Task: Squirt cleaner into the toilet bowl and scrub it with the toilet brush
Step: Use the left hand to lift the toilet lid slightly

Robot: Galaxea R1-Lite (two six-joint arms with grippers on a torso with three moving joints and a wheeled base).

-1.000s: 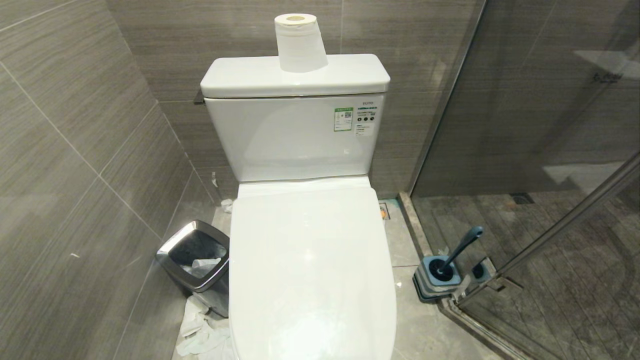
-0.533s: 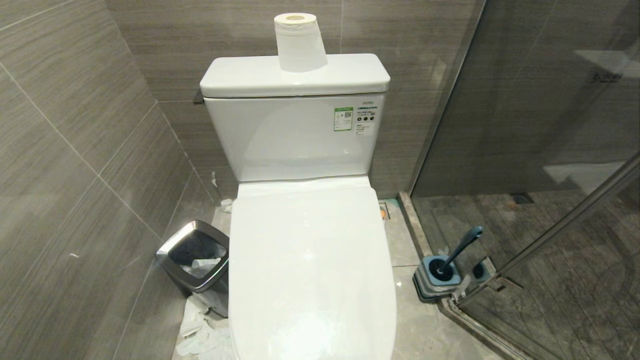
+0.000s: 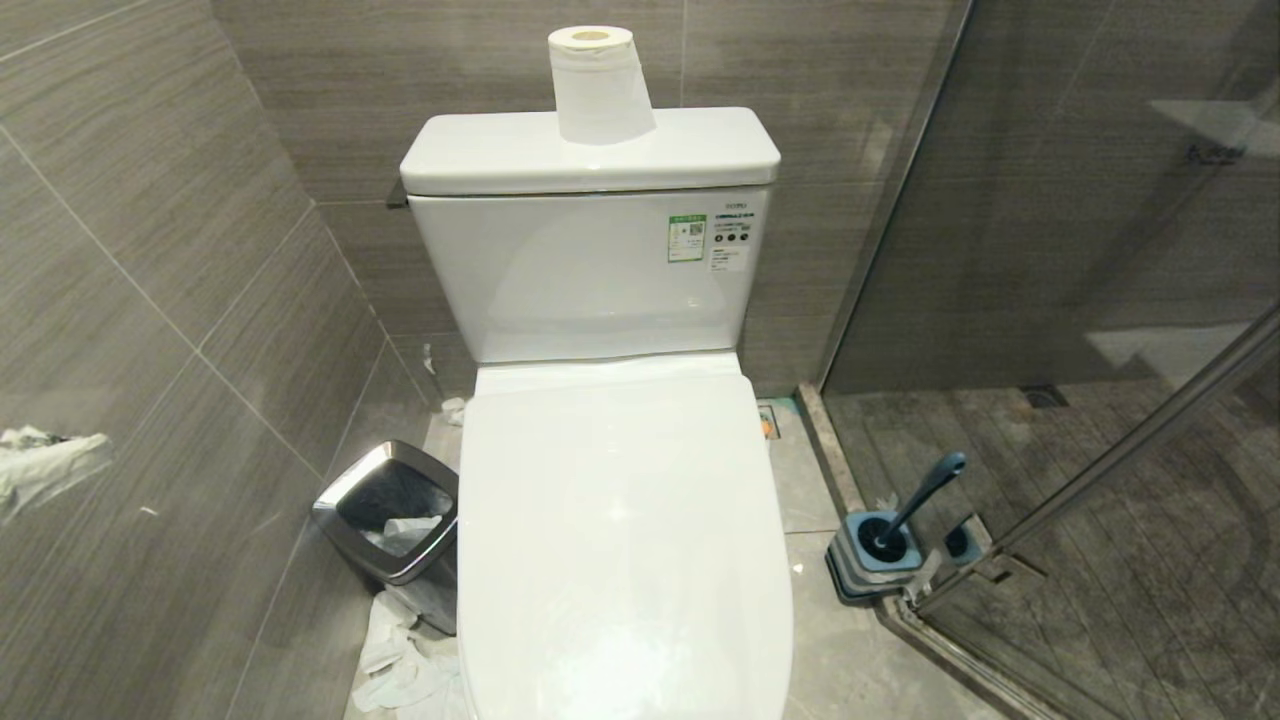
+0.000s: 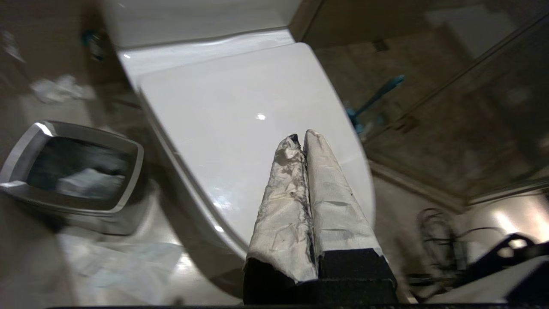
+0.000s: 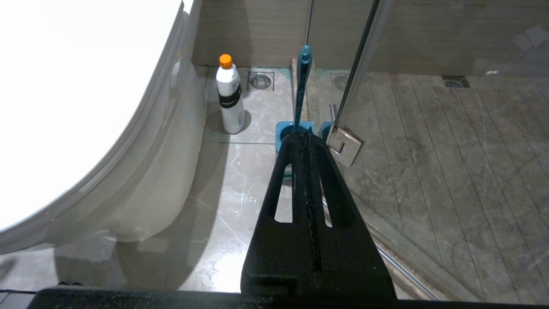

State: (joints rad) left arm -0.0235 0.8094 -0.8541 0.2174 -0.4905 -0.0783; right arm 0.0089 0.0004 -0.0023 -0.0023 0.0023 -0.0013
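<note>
The toilet bowl [image 3: 620, 540] stands in the middle with its white lid down, so the basin is hidden. The toilet brush [image 3: 925, 495] leans in its grey-blue holder [image 3: 880, 555] on the floor to the toilet's right. The cleaner [image 5: 230, 96], white with an orange cap, stands upright on the floor between toilet and brush [image 5: 301, 86]. My left gripper [image 4: 301, 137], its fingers wrapped in white, hovers shut and empty to the left of the bin. A blurred white shape [image 3: 50, 465] at the head view's left edge looks like those fingers. My right gripper [image 5: 305, 135] hangs shut and empty, short of the brush holder.
A steel-rimmed bin [image 3: 395, 520] with paper inside sits left of the toilet, with crumpled paper [image 3: 400, 660] on the floor by it. A paper roll [image 3: 598, 85] stands on the tank. The tiled wall closes the left; a glass shower door [image 3: 1100, 480] closes the right.
A blurred white wrapped shape has come into the head view at its left edge. The toilet, brush and bin have not moved.
</note>
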